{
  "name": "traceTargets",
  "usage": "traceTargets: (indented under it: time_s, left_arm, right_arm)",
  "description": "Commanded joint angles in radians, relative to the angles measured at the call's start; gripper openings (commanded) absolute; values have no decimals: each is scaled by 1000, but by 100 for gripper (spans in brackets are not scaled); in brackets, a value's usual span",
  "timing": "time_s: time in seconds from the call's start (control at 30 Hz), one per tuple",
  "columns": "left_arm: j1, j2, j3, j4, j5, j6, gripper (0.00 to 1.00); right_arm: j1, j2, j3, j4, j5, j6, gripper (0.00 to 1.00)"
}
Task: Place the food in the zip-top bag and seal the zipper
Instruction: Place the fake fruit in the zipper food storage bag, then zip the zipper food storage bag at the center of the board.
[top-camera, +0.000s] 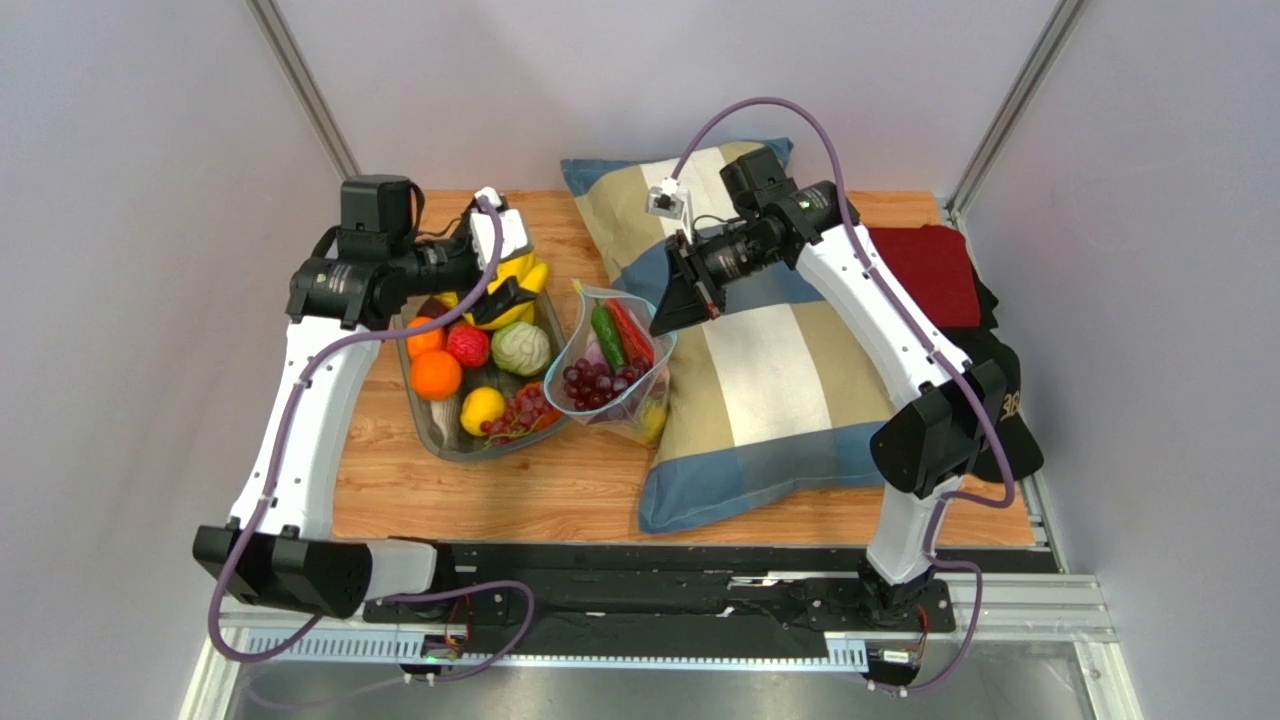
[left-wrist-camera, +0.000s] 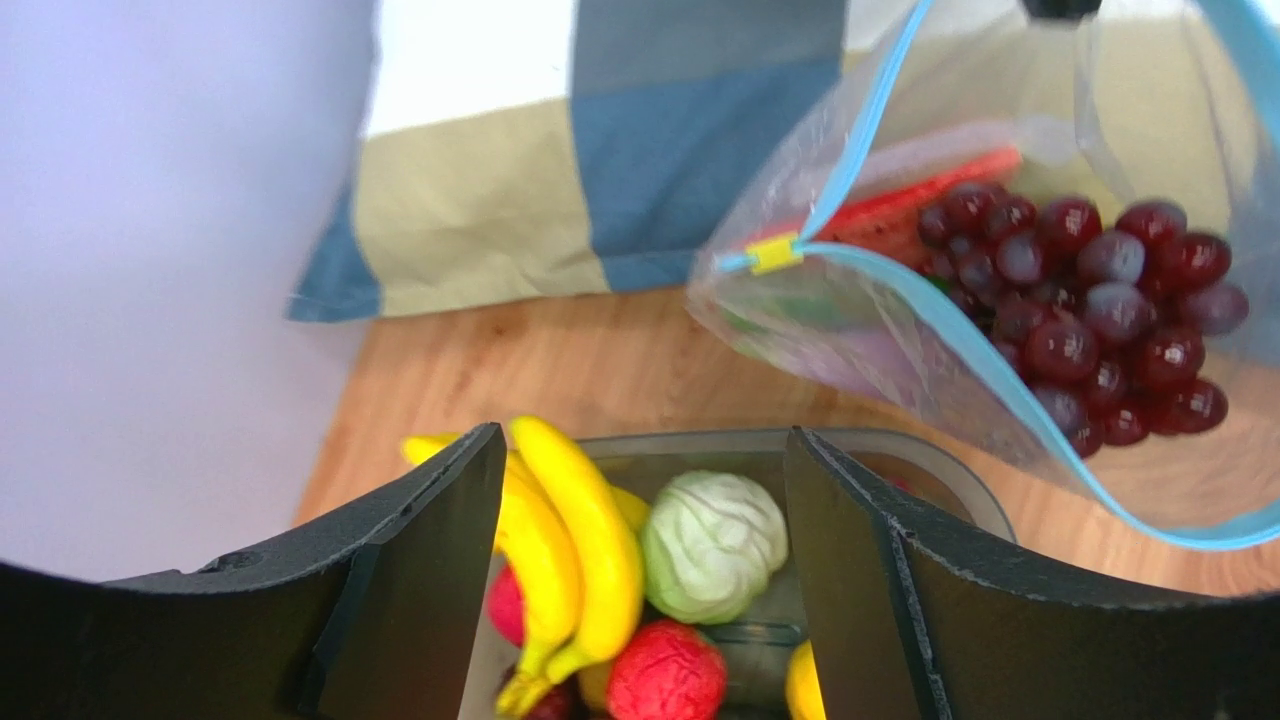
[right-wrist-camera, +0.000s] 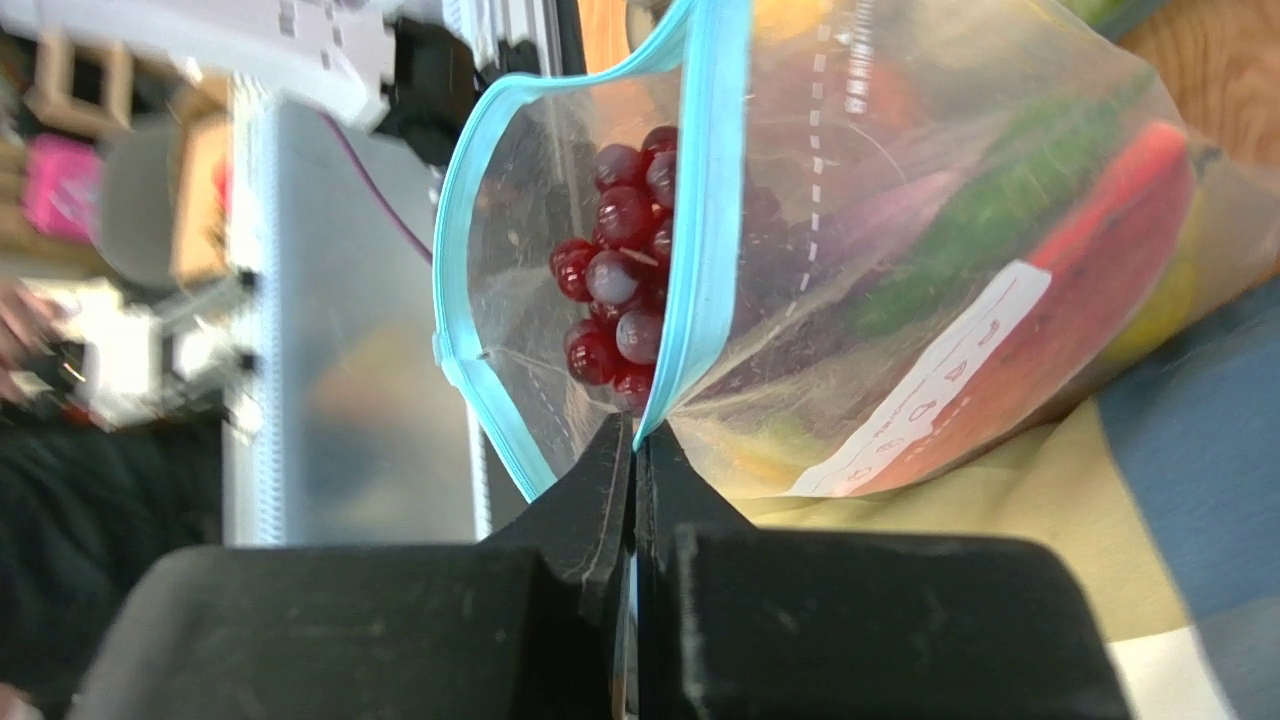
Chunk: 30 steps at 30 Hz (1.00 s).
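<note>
- Clear plastic first: in the top view the zip-top bag (top-camera: 609, 368) sits mid-frame with its mouth open, between the grey dish (top-camera: 451, 440) and the pillow (top-camera: 781, 375). My right gripper (top-camera: 669, 308) pinches its upper-right rim, and my left gripper (top-camera: 508, 293) hovers over the dish's upper end.
- Left wrist view: my fingers (left-wrist-camera: 406, 570) stand wide apart, holding nothing, above the bananas (left-wrist-camera: 579, 555) and cabbage (left-wrist-camera: 714, 540) in the dish. The bag is at upper right with grapes (left-wrist-camera: 1097, 300) inside.
- Right wrist view: my jaws are pressed together on the light-blue zipper (right-wrist-camera: 706, 225). Grapes, a green piece (right-wrist-camera: 992, 225) and a red piece (right-wrist-camera: 1112, 225) show through the plastic.
</note>
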Motion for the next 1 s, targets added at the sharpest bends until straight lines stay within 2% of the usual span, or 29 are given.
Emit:
traceTargets:
  time_s: [0.0,0.13,0.3,0.37,0.53,0.57,0.63,0.7,0.73,0.77,0.8,0.87,0.9,0.93,0.97]
  left_arm:
    - [32,31,-73,-89,209,236,76]
    - [31,41,-151,-106,280,382,76]
    - [0,72,-154,-184,338,519,73]
    - [-38,86,-163,-238,308,585,66]
    - [-67,83,-185,-303,352,599,53]
    - [-72,77,-188,-312,354,613,47]
    - [-75,60,-205,-320,364,601,40]
    - [-77,42,-220,-327,363,588,29]
    - [-75,37,-223,-327,361,564,13]
    - [-75,34,-225,-329,354,545,2]
    - [-75,26,-229,-324,349,524,0]
    - [-75,17,-231,-297,344,391,0]
    - [-74,0,-231,-225,340,311,0]
    - [-74,-8,-231,-200,338,192,0]
    - [-74,-14,-228,-183,337,148,0]
  right_arm:
    - [43,-4,70,-160,-30,-313,0]
    - [76,-20,50,-188,-5,-389,0]
    - [102,-26,45,-220,5,-445,0]
    - [105,-26,55,-226,6,-452,0]
    - [114,-24,62,-228,16,-468,0]
    - [112,-23,62,-228,16,-469,0]
    - [115,-23,61,-228,22,-471,0]
    - [114,-23,61,-229,27,-471,0]
    - [112,-24,59,-229,30,-472,0]
    - [114,-24,58,-228,33,-472,0]
    - [112,-26,53,-226,44,-472,2]
    - [112,-32,46,-211,59,-459,7]
    - [112,-33,39,-205,82,-452,10]
    - [112,-33,38,-197,93,-443,17]
    - [114,-43,36,-176,105,-425,20]
